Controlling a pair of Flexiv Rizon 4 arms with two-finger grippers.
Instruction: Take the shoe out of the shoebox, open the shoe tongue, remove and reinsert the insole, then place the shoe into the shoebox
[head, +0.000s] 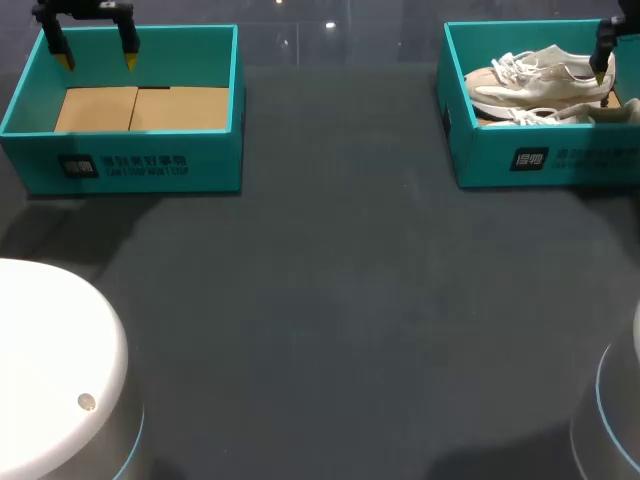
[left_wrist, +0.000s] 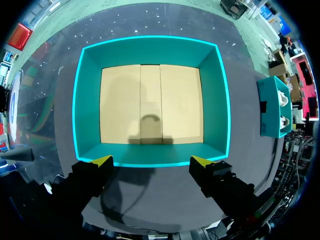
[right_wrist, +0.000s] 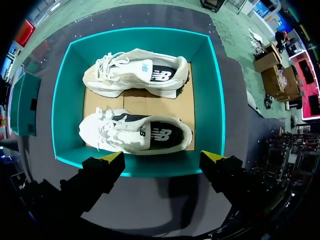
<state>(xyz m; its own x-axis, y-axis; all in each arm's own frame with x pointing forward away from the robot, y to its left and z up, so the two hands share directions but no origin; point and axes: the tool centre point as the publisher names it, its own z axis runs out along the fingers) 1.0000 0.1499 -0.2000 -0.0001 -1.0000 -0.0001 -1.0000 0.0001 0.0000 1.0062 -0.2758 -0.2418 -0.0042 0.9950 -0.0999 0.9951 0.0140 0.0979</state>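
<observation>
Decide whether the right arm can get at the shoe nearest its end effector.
Probably yes: the open end effector hangs above the open box, and nothing covers that shoe, though the box wall sits close beside it.

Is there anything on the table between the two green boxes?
No. In the head view, only bare dark table lies between the empty box and the shoebox.

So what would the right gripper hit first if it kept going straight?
Probably the nearer white shoe in the teal shoebox; the right gripper hangs open above it, though depth is unclear.
</observation>
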